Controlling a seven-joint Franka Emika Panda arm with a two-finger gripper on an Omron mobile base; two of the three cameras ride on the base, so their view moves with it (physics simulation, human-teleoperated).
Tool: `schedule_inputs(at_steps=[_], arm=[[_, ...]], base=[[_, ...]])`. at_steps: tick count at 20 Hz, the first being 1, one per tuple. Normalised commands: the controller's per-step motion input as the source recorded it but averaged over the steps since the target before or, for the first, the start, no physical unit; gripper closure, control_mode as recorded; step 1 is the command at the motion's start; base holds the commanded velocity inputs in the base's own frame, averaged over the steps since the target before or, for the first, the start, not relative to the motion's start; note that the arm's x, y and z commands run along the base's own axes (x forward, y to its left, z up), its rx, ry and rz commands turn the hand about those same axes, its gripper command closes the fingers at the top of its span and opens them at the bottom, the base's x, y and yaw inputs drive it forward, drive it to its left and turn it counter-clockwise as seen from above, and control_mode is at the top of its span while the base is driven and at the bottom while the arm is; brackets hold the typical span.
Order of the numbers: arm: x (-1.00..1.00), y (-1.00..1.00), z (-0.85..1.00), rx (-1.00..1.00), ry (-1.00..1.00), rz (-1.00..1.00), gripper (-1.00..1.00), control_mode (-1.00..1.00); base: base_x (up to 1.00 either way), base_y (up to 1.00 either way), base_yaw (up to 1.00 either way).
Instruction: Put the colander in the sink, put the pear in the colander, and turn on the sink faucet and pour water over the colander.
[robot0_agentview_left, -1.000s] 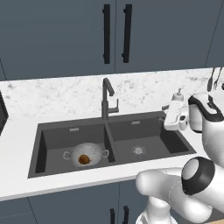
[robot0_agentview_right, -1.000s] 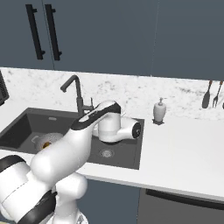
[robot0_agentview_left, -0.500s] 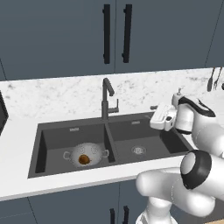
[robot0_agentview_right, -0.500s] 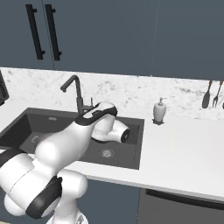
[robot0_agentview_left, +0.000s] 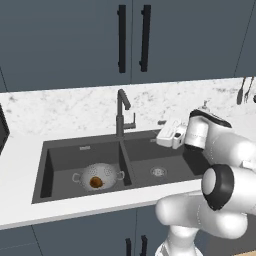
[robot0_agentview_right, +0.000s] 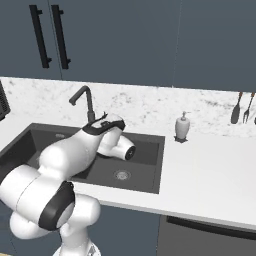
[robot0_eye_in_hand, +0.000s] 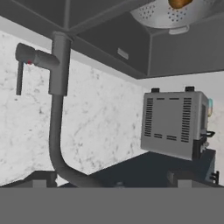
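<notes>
A: Where do we find the small silvery perforated metal colander (robot0_agentview_left: 98, 176)?

B: We see it resting on the floor of the left basin of the dark grey rectangular double-basin sink (robot0_agentview_left: 60, 152), with the small brown roundish pear (robot0_agentview_left: 96, 182) lying inside it. In the hand view we catch the colander's rim (robot0_eye_in_hand: 175, 13) and a bit of the pear (robot0_eye_in_hand: 179, 3) at the top edge.

A: And the tall slim dark metal faucet (robot0_agentview_left: 121, 115)?

B: It stands behind the divider between the two basins. In the hand view we see its stem (robot0_eye_in_hand: 57, 100) with the small side lever sticking out to one side.

A: What about the two-finger gripper (robot0_agentview_left: 161, 128)?

B: We see it above the right basin, near the faucet but apart from it. Its jaws are spread wide with nothing between them.

A: Anything else we can name?

B: A white soap dispenser bottle (robot0_agentview_right: 182, 127) on the white marble counter (robot0_agentview_right: 210, 165), and a grey boxy toaster (robot0_eye_in_hand: 175, 122) in the hand view.
</notes>
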Motion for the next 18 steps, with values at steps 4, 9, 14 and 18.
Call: schedule_inputs(at_steps=[4,9,14,18], arm=[[0.25,0.26,0.0,0.02,-0.01,0.0,-1.0,-1.0],[0.34,0.03,0.0,0.04,-0.05,0.0,-1.0,-1.0],[0.35,0.0,0.0,0.04,-0.06,0.0,-1.0,-1.0],[0.24,0.0,0.0,0.02,-0.07,0.0,-1.0,-1.0]], base=[[0.0,0.0,0.0],[0.0,0.0,0.0],[0.0,0.0,0.0],[0.0,0.0,0.0]])
